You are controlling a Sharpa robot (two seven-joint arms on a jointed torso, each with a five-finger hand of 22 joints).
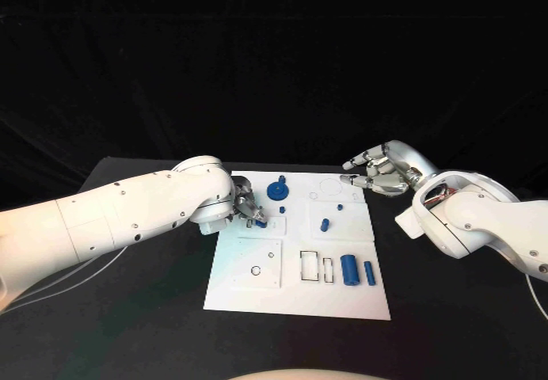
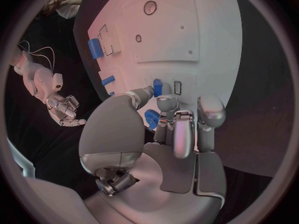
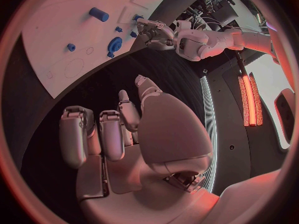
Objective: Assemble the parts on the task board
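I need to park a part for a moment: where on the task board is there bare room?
The task board is bare along its near edge, below the rectangular slots and the two blue cylinders. The far left corner is crowded: the left hand works there beside the blue round part.

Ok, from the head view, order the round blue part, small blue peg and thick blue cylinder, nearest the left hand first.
1. round blue part, beside the left hand, far end.
2. small blue peg, mid-board.
3. thick blue cylinder, near right corner.
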